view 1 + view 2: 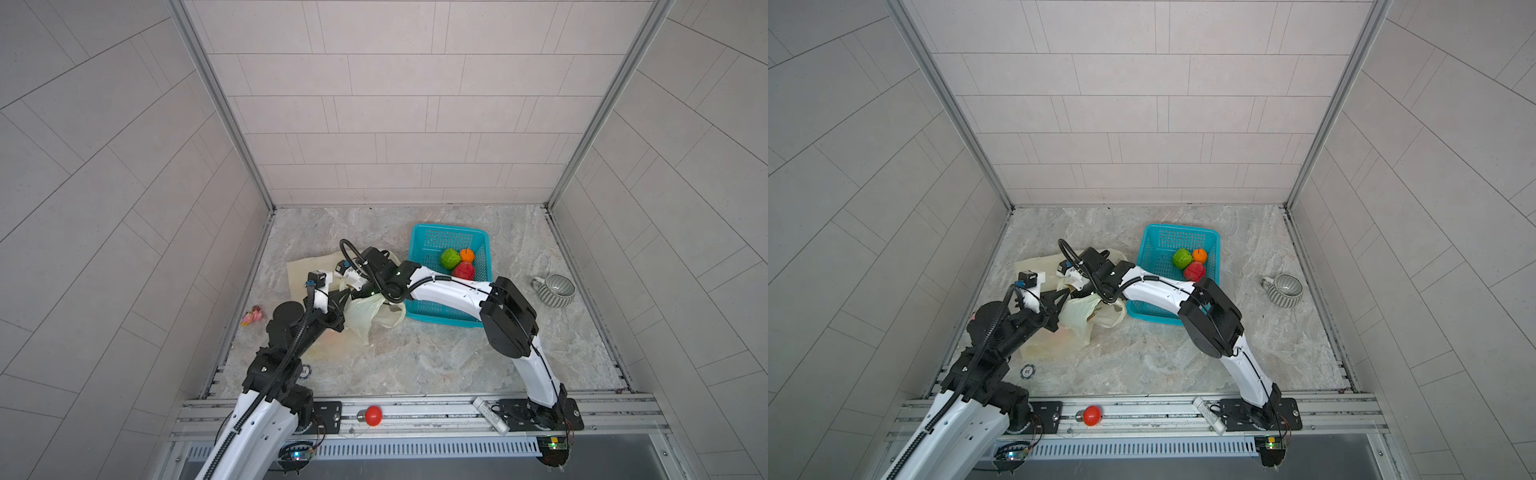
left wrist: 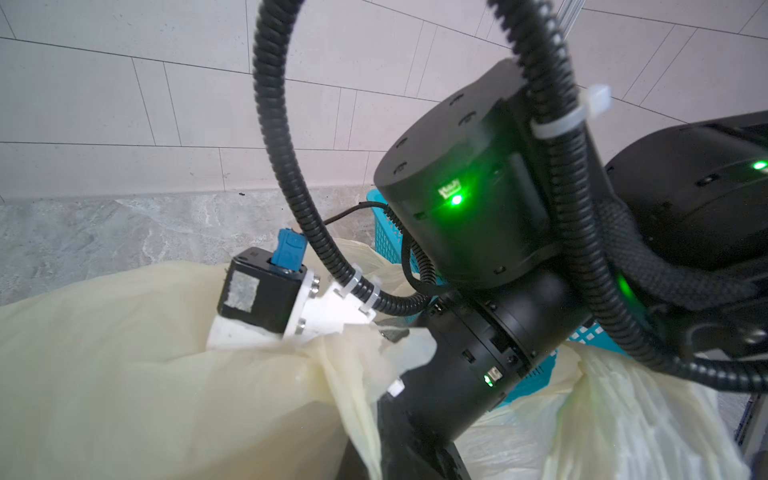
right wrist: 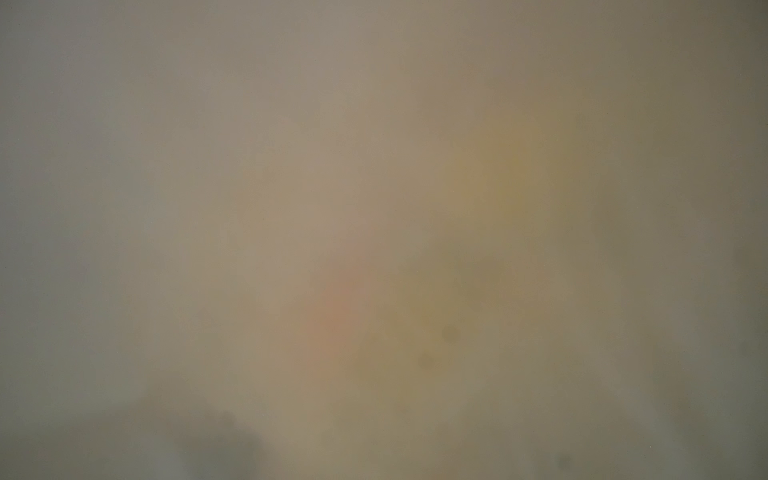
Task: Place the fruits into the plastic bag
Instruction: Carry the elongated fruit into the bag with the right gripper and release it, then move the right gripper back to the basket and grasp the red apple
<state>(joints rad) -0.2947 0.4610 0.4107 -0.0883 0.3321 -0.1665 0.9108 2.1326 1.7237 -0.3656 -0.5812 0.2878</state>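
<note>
In a top view, the plastic bag (image 1: 361, 316) is held by the closed left gripper (image 1: 340, 300); three fruits (image 1: 449, 258) are seen in the teal basket (image 1: 428, 316). Left wrist view: the right gripper (image 2: 415, 432) is buried in the bag, and its opening cannot be told. Right wrist view: only clinging film is seen, by which the bag could be dragged loose.

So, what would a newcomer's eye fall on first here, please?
The teal basket right of centre, holding a green fruit, an orange fruit and a red fruit, stands out first. Left of it, the left arm and right arm meet at the cream plastic bag. A striped mug sits far right.
</note>
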